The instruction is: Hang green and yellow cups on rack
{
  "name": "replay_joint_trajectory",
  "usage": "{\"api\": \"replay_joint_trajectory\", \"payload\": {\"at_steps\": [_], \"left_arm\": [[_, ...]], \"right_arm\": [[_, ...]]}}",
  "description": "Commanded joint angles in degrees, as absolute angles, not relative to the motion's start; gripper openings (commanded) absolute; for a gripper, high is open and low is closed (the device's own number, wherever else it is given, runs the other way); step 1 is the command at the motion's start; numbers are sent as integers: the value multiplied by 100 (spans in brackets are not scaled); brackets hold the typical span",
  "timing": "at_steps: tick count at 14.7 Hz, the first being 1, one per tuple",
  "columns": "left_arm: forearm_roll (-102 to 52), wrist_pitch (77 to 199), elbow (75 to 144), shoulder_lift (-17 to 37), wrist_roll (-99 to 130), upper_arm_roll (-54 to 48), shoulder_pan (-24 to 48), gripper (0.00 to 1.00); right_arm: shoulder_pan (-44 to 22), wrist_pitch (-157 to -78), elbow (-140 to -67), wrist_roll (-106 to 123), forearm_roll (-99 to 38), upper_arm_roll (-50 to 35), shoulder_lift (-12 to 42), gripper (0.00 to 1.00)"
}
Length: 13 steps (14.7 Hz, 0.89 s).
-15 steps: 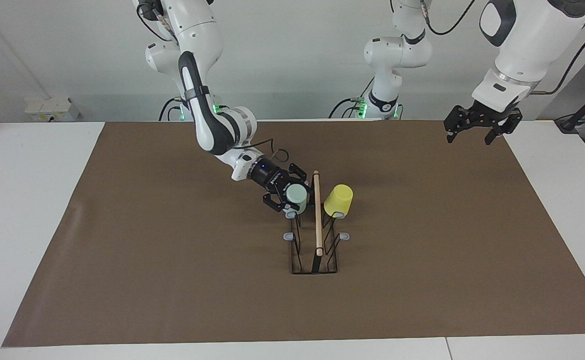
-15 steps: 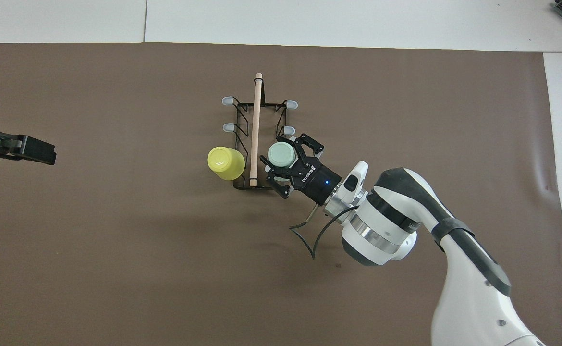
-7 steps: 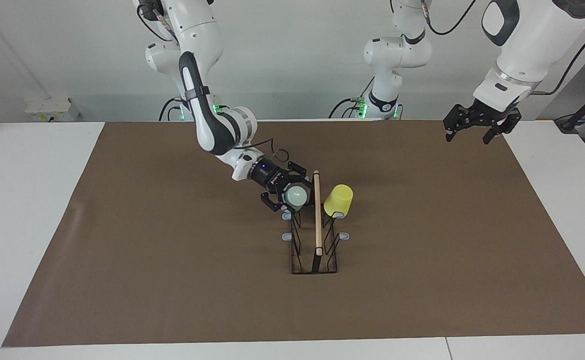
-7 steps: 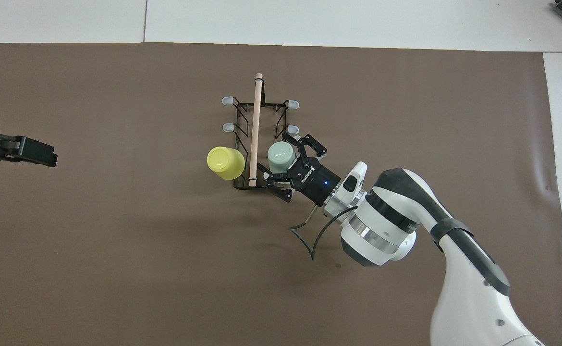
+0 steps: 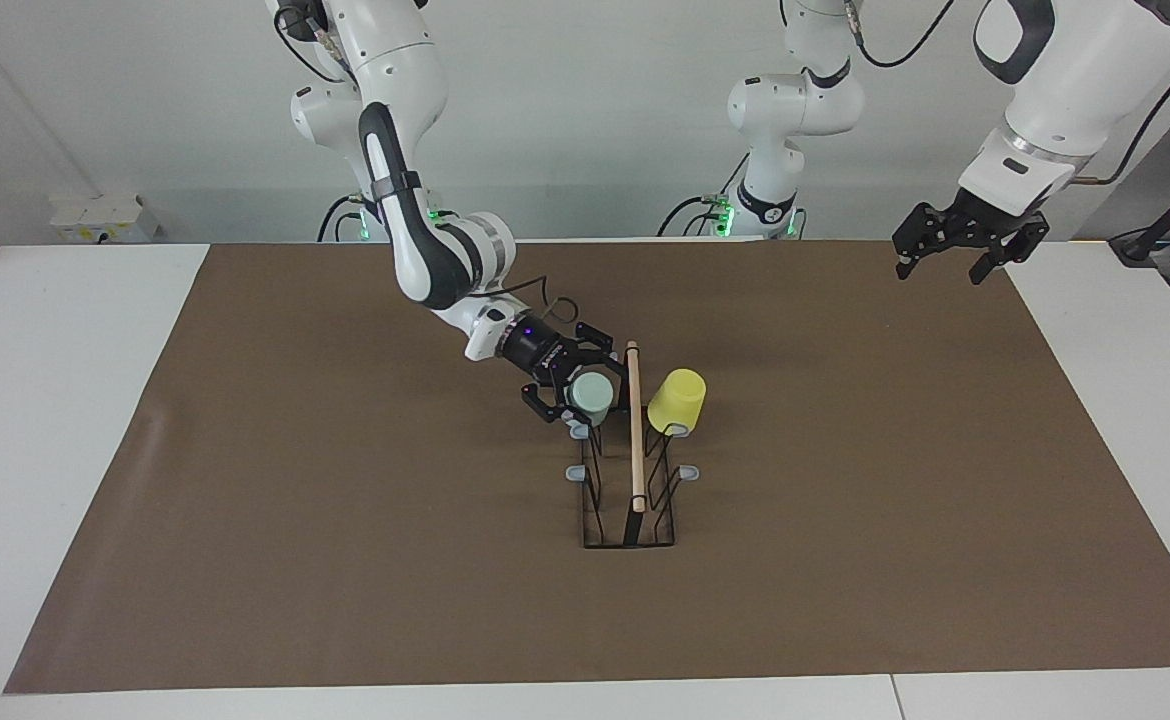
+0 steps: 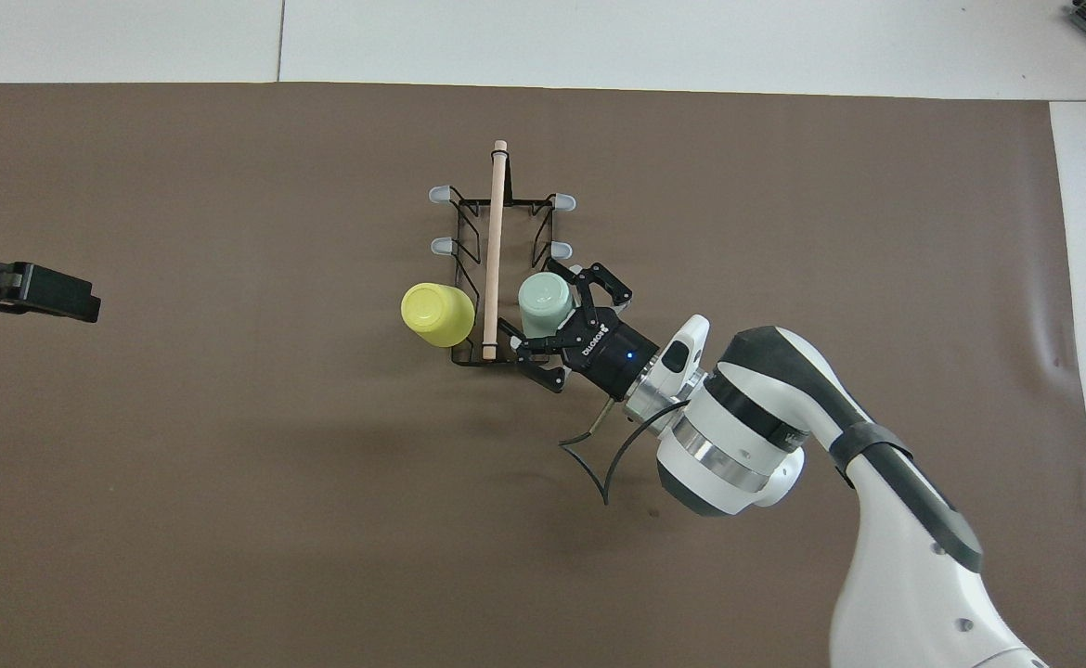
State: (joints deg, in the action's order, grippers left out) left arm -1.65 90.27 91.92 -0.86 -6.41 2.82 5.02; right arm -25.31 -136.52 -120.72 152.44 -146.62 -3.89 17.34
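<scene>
A white tabletop (image 5: 65,400) is carrying a wide brown mat (image 5: 345,520) that is covering most of it. The right arm (image 6: 766,445) is reaching in over the mat toward the rack, while the left arm (image 5: 1065,80) is waiting, raised at its own end of the tabletop.

The rack (image 5: 629,500) is standing on the middle of the mat, its light wooden rod (image 5: 634,425) running along the top and its grey-tipped prongs sticking out on both sides.

The right gripper (image 5: 573,385) is sitting at the rack's end nearer the robots, on the side toward the right arm, with its fingers (image 6: 601,278) spread wide open on either side of the green cup (image 5: 591,393); they are not pressing on it. The green cup (image 6: 543,301) is sitting upside down on a prong of the rack, between those open fingers and just beside the rod.

The yellow cup (image 5: 677,400) is hanging tilted and upside down on a prong on the rod's other side, the side away from the right gripper's fingers, level with the green cup.

The left gripper (image 5: 957,248) is hovering over the mat's side edge at the left arm's end, well apart from the rack, its fingers open and holding nothing.
</scene>
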Motion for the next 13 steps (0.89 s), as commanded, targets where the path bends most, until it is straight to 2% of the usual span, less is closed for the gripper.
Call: {"api": "replay_joint_trajectory", "payload": {"at_steps": [1,8,13], "left_arm": [[-211,8982,9307,-202,-651,264,448,100],[-62,8965,9308,-211,-562,246,448,100],[-70,8965,9299,-211,-571,246,448,100]], "right_arm": [[-2549,-13869,-12085,15565,-15249,-413,1767,100],[-2575,-14097,-12225,15557,-15249,-404,1688,100],[-2575,-14624,-12349,15548,-15240,-413,1459,100]]}}
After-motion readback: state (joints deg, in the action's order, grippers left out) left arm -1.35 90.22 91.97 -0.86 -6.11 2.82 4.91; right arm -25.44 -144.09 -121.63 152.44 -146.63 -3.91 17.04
